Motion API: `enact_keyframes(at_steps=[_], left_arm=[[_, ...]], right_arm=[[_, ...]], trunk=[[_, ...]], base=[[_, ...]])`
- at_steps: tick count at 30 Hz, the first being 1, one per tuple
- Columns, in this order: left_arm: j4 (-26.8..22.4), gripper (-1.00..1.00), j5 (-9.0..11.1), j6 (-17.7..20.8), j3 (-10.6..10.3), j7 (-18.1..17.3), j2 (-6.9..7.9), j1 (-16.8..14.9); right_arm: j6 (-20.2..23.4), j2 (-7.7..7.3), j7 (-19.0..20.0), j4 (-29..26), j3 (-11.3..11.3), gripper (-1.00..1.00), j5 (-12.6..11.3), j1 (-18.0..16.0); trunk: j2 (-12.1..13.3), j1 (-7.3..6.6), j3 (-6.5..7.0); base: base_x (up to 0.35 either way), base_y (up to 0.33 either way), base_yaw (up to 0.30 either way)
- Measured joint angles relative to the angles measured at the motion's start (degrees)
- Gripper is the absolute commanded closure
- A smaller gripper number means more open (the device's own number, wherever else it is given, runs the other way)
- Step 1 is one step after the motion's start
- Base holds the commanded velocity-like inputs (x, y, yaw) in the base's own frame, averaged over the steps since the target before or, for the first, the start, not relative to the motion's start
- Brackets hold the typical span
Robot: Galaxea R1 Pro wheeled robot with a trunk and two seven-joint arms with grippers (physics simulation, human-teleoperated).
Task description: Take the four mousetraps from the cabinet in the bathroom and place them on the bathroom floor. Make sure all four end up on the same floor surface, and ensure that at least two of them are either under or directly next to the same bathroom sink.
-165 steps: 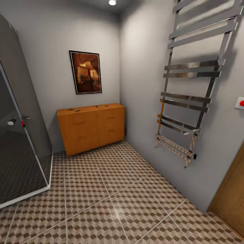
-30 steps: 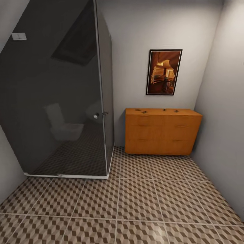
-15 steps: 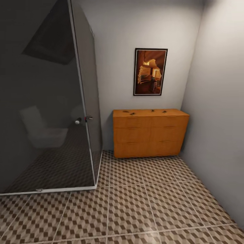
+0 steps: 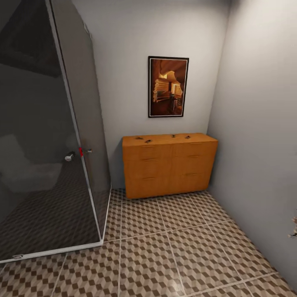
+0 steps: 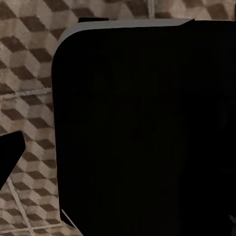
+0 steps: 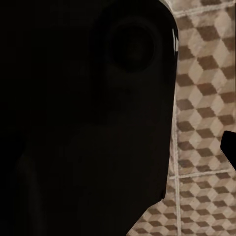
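The orange-brown cabinet (image 4: 170, 165) stands against the far wall, in the corner beside the right wall. On its top lie several small mousetraps (image 4: 147, 141), spread from left to right, too small to make out in detail. The cube-patterned bathroom floor (image 4: 177, 247) runs from the cabinet toward me. The bathroom sink is out of view. In both wrist views a large black part of my own body covers the floor tiles (image 5: 29, 98), and a dark finger-like shape sits at the picture's edge in each.
A dark glass shower enclosure (image 4: 49, 156) with a white base rail fills the left side, its corner post reaching the floor near the cabinet. A framed picture (image 4: 168, 86) hangs above the cabinet. The grey right wall (image 4: 260, 144) borders the tiled lane.
The head view has swung and moved closer, so the cabinet now sits more to the left and looks larger. The mousetraps lie where they were on the cabinet top.
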Motion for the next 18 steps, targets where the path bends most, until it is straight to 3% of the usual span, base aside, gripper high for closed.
enact_keyframes(at_steps=[9, 18], left_arm=[[0.0, -1.00, 0.0, -0.1, 0.0, 0.0, 0.00, 0.0], [0.0, -1.00, 0.0, -0.1, 0.0, 0.0, 0.00, 0.0]], right_arm=[[0.1, 0.00, 0.0, 0.0, 0.1, -1.00, 0.0, 0.0], [0.1, 0.00, 0.0, 0.0, 0.1, -1.00, 0.1, 0.0]], trunk=[[0.0, 0.01, 0.00], [0.0, 0.02, 0.00]], base=[[0.257, 0.000, -0.029], [0.169, 0.000, -0.005]])
